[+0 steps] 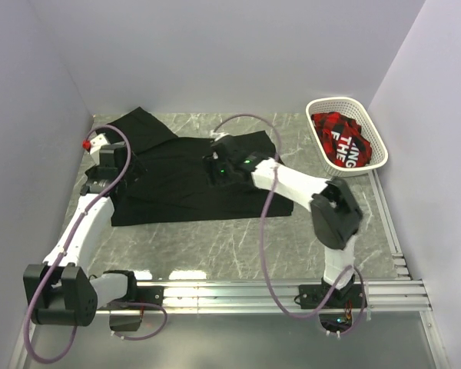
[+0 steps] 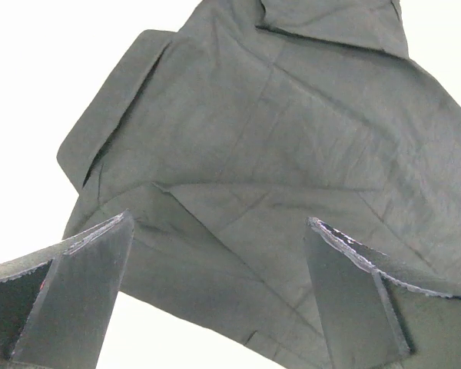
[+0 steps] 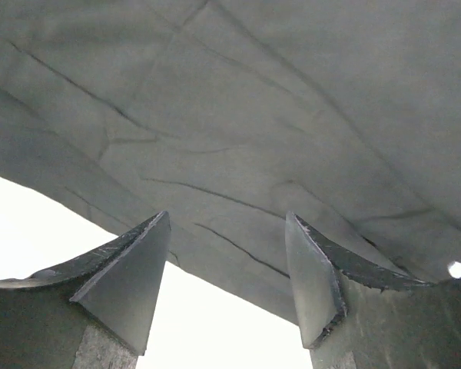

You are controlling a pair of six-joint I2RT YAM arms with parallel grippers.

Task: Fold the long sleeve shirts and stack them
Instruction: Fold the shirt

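Left gripper [image 2: 219,223] jaws wide apart, empty; right gripper [image 3: 227,219] likewise. Grey marble table [image 1: 238,246] carries plain black soft long sleeve shirt [image 1: 177,181], flat toward far-left corner. Probably light, limp, drapes: pinch edge corners. White plastic basket [image 1: 375,146] at far-right corner.

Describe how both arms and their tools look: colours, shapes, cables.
The left arm and right arm have white links and black joints, each with a looping mauve cable. The left tool and right tool each carry two dark, flat, wedge-shaped fingers with rough edges.
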